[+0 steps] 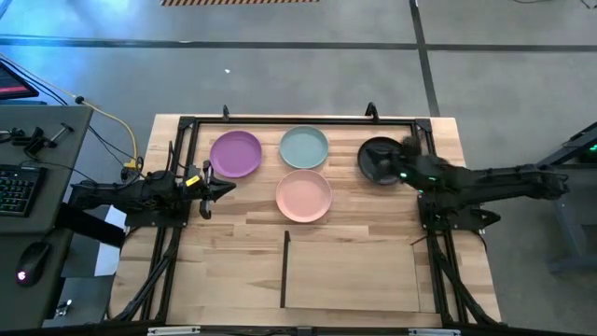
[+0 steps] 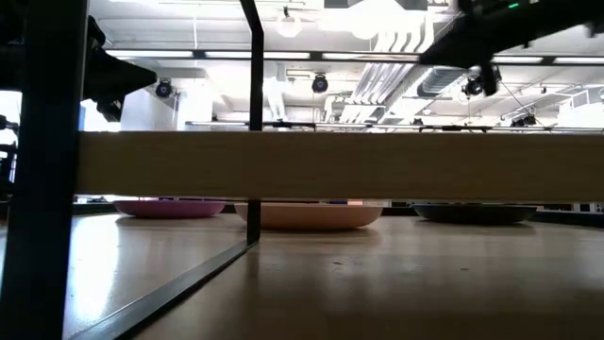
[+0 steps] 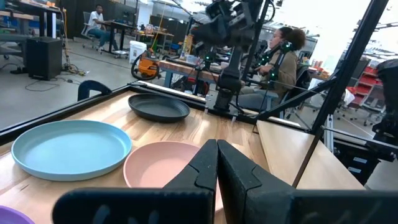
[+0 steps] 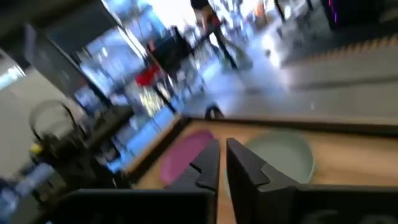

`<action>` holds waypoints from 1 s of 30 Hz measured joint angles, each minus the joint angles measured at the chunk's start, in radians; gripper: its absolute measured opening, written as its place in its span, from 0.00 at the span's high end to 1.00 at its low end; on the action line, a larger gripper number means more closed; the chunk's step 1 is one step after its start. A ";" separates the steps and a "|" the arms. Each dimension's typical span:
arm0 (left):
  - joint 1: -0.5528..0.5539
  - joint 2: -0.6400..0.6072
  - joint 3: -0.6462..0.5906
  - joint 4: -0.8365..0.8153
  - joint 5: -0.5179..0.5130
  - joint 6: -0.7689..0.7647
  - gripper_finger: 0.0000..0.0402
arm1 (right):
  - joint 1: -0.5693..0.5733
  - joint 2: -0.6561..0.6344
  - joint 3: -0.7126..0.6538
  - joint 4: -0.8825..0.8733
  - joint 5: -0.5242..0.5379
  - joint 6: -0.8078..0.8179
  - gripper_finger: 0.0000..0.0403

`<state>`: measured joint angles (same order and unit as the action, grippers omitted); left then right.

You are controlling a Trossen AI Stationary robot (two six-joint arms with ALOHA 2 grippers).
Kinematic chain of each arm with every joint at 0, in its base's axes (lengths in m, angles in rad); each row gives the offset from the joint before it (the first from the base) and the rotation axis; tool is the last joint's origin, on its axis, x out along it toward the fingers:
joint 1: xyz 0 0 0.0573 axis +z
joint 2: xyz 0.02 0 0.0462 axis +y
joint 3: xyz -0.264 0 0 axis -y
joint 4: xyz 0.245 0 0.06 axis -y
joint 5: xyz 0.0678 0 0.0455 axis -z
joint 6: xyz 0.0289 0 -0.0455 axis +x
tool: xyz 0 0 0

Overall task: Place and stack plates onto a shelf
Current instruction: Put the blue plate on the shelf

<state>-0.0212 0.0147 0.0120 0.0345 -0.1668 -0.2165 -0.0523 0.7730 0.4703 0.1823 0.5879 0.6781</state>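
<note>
The butcher-block table [image 1: 233,271] carries everything: the shelf [image 1: 353,271], a pale panel with a dark edge strip, takes up its near right part and has no plate on it, so by my reading the stacking has not begun. Along the far side lie the four plates, from left to right the purple plate [image 1: 235,154], the blue-green plate [image 1: 304,147] and the black plate [image 1: 379,160], with the pink plate [image 1: 303,196] set nearer, just in front of the blue-green one and touching it. The right gripper [image 1: 408,145] hangs over the black plate with its fingers nearly pressed together, only a thin slot between them, and grips nothing. The left gripper [image 1: 229,189] waits at the left, just near of the purple plate, fingers closed together and empty. The plates are shallow with low rims, so a pinch on the black one could slide off or push it into the frame post beside it; carrying it to the shelf could also clip the pink plate. From table height the shelf's edge hides the blue-green plate entirely and all but the bases of the others, and how high the right gripper sits above the black plate I cannot tell.
</note>
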 joint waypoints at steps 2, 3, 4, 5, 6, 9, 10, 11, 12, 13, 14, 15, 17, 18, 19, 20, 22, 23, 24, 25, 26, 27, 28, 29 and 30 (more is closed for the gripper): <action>0.000 0.000 0.000 0.000 0.000 0.000 1.00 | -0.048 0.108 0.054 -0.027 -0.088 0.040 0.91; 0.000 0.000 0.000 0.000 0.000 0.000 1.00 | -0.073 0.163 0.083 -0.046 -0.123 0.062 0.87; 0.000 0.000 0.000 0.000 0.000 0.000 1.00 | -0.097 0.218 0.112 -0.077 -0.146 0.091 0.83; 0.000 0.000 0.000 0.000 0.000 0.000 1.00 | -0.122 0.271 0.143 -0.121 -0.158 0.122 0.79; 0.000 0.000 0.000 0.000 0.000 0.000 1.00 | -0.148 0.320 0.176 -0.178 -0.167 0.156 0.75; 0.000 0.000 0.000 0.000 0.000 0.000 1.00 | -0.227 0.470 0.284 -0.335 -0.214 0.261 0.64; 0.000 0.000 0.000 0.000 0.000 0.000 1.00 | -0.252 0.518 0.319 -0.381 -0.244 0.279 0.62; 0.000 0.000 0.000 0.000 0.000 0.000 1.00 | -0.274 0.566 0.355 -0.420 -0.270 0.290 0.60; 0.000 0.000 0.000 0.000 0.000 0.000 1.00 | -0.293 0.614 0.392 -0.448 -0.293 0.290 0.58; 0.000 0.000 0.000 0.000 0.000 0.000 1.00 | -0.307 0.656 0.426 -0.470 -0.305 0.288 0.58; 0.000 0.000 0.000 0.000 0.000 0.000 1.00 | -0.321 0.700 0.461 -0.488 -0.311 0.285 0.57; 0.000 0.000 0.000 0.000 0.000 0.000 1.00 | -0.332 0.741 0.496 -0.500 -0.312 0.284 0.57; 0.000 0.000 0.000 0.000 0.000 0.000 1.00 | -0.353 0.819 0.558 -0.520 -0.315 0.284 0.57; 0.000 0.000 0.000 0.000 0.000 0.000 1.00 | -0.361 0.854 0.587 -0.532 -0.322 0.285 0.58; 0.000 0.000 0.000 0.000 0.000 0.000 1.00 | -0.368 0.888 0.614 -0.537 -0.339 0.289 0.58; 0.000 0.000 0.000 0.000 0.000 0.000 1.00 | -0.374 0.922 0.641 -0.542 -0.361 0.290 0.58; 0.000 0.000 0.000 0.000 0.000 0.000 1.00 | -0.382 0.982 0.687 -0.546 -0.409 0.285 0.59; 0.000 0.000 0.000 0.000 0.000 0.000 1.00 | -0.382 1.010 0.705 -0.550 -0.427 0.285 0.60; 0.000 0.000 0.000 0.000 0.000 0.000 1.00 | -0.382 1.037 0.720 -0.555 -0.439 0.285 0.60; 0.000 0.000 0.000 0.000 0.000 0.000 1.00 | -0.382 1.061 0.732 -0.561 -0.444 0.284 0.61; 0.000 0.000 0.000 0.000 0.000 0.000 1.00 | -0.382 1.082 0.740 -0.567 -0.444 0.286 0.61; 0.000 0.000 0.000 0.000 0.000 0.000 1.00 | -0.382 1.100 0.746 -0.576 -0.448 0.288 0.62; 0.000 0.000 0.000 0.000 0.000 0.000 1.00 | -0.382 1.113 0.747 -0.590 -0.449 0.293 0.62; 0.000 0.000 0.000 0.000 0.000 0.000 1.00 | -0.382 1.121 0.746 -0.601 -0.449 0.309 0.63; 0.000 0.000 0.000 0.000 0.000 0.000 1.00 | -0.382 1.128 0.742 -0.605 -0.448 0.329 0.63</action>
<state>-0.0212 0.0151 0.0120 0.0343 -0.1665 -0.2165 -0.4343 1.9012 1.2127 -0.4226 0.1399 1.0069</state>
